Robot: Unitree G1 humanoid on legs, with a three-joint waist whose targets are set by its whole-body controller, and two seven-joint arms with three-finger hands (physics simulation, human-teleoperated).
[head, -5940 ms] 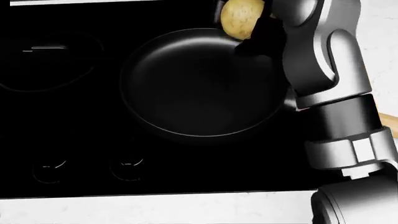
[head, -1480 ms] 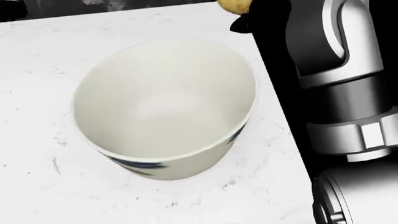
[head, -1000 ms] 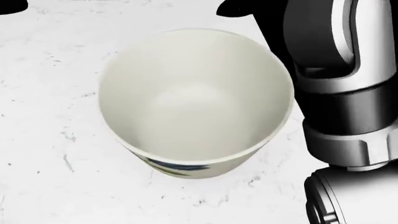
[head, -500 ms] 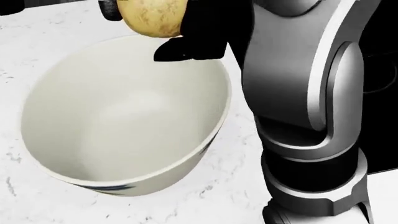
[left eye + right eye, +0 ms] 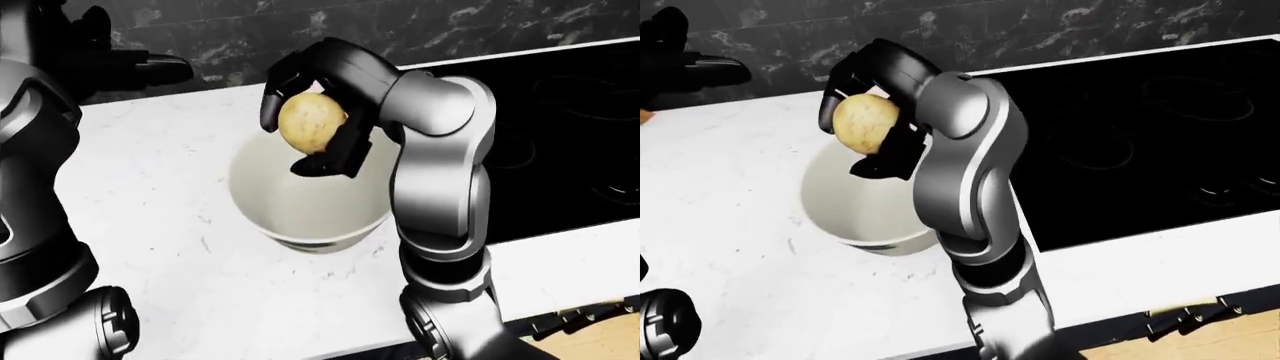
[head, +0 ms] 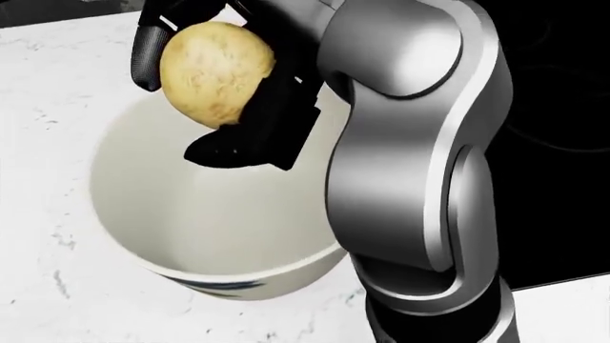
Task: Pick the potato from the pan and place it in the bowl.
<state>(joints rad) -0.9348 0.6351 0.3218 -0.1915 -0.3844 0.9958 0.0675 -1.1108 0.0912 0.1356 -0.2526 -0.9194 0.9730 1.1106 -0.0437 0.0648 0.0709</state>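
Potato (image 6: 215,73) gripped by right hand (image 6: 229,93), above white bowl (image 6: 152,236); nothing visible inside.

Tan speckled potato (image 6: 215,71), white blue-marked bowl (image 6: 229,279).

Kitchen: white marble counter (image 5: 150,187), black glass cooktop (image 5: 1140,127), dark marble backsplash (image 5: 400,26).

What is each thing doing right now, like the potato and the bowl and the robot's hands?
potato: held in the air over the bowl, not inside yet.
bowl: upright on the white counter, nothing in it.
right hand: fingers closed round the potato.
left hand: holding nothing; fingers too dark to tell.
stove: black, no pan showing.
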